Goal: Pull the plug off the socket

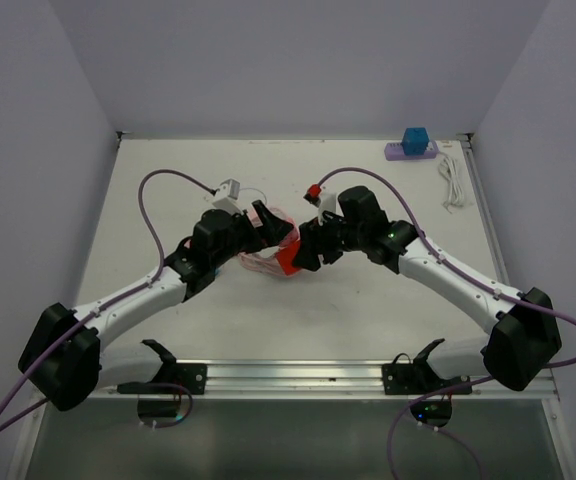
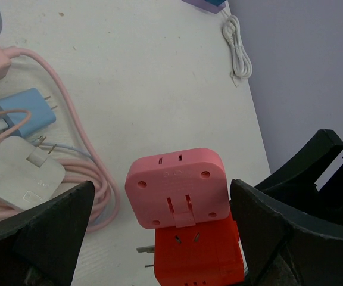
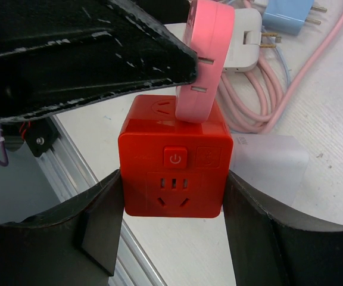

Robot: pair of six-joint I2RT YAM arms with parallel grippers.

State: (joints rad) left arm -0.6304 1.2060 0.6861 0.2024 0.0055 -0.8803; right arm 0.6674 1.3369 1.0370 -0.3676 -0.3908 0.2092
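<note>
Black, scuffed plastic pads of the right gripper [image 3: 171, 202] are clamped against two opposite sides of the red socket cube [image 3: 172, 158], and nothing shows between pad and cube. The left gripper [image 2: 162, 190] stands spread wide, one wedge-shaped finger on each side of the pink plug [image 2: 176, 187]. One finger is well off the plug and the other just beside it, and I cannot tell whether that one touches.

The pink plug is seated in one face of the red socket cube, at the middle of the table [image 2: 147, 71] between the two arms.

The step in hand looks like taking hold of the plug. The left fingers should be centred first so both pads land together, then close on the plug's body. The pull should run straight away from the cube, in line with the prongs and without rocking, while the right gripper holds the cube firm.

The plug is a flat, rounded square of smooth matte plastic, which may slip under a light grip. The cube is glossier and sharper at the corners, with a power button and outlet slots on its faces.

Beyond them a soft pink cable [image 2: 88, 149] lies looped around a white adapter [image 2: 19, 173] and a blue charger [image 2: 22, 110].
</note>
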